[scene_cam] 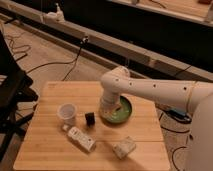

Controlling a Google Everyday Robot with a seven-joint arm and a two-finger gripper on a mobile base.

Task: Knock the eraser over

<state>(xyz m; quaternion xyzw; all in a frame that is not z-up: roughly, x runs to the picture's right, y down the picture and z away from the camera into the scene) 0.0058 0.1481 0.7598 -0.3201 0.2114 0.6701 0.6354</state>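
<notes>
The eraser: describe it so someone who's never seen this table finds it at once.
On the wooden table, look between the white cup and the green bowl, where the gripper hangs above the bowl's cup-side rim. The eraser is the small black block there, far smaller and darker than the cup, the white bottle or the pale sponge.

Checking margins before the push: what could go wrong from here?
1. The gripper hangs well above the left rim of the green bowl, just right of the eraser; a sweep might snag the bowl.
2. The white cup stands close on the eraser's left; a leftward push could hit it too.
3. The eraser is small and may slide rather than topple.
</notes>
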